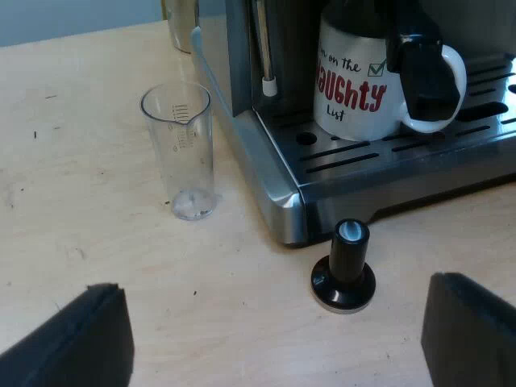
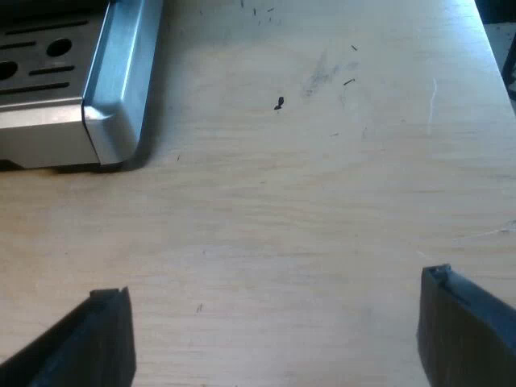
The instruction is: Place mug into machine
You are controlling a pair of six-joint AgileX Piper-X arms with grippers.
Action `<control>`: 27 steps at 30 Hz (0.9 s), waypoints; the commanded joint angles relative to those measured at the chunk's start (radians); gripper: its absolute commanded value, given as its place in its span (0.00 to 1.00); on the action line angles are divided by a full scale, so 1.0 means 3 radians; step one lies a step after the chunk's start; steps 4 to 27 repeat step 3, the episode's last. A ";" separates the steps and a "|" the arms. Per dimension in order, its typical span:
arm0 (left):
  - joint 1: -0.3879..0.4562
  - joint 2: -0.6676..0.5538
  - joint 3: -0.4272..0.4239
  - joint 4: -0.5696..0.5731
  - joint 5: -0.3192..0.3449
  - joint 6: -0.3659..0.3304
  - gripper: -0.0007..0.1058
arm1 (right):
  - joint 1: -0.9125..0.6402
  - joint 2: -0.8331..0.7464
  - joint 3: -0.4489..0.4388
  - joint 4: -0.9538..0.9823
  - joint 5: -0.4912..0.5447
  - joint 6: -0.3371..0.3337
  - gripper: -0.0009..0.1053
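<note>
A white mug with red and black lettering stands upright on the slotted drip tray of the espresso machine. A black part reaches down from the machine and covers part of the mug's handle. My left gripper hovers open over the table before the machine, apart from the mug, with nothing between its fingers. My right gripper is open too, over bare table beside the machine's metal tray corner.
A tamper with a black knob stands on the wooden table just off the tray's corner. A clear measuring glass stands upright beside the machine. A thin steam wand hangs next to the mug.
</note>
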 commanded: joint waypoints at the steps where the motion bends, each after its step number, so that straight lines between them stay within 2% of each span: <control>1: -0.0016 -0.0135 -0.0007 -0.0032 -0.0018 0.0016 0.75 | -0.0013 -0.0156 -0.0011 -0.0018 -0.0007 -0.0011 0.69; 27: -0.0016 -0.0135 -0.0007 -0.0032 -0.0018 0.0016 0.75 | -0.0013 -0.0156 -0.0011 -0.0018 -0.0007 -0.0011 0.69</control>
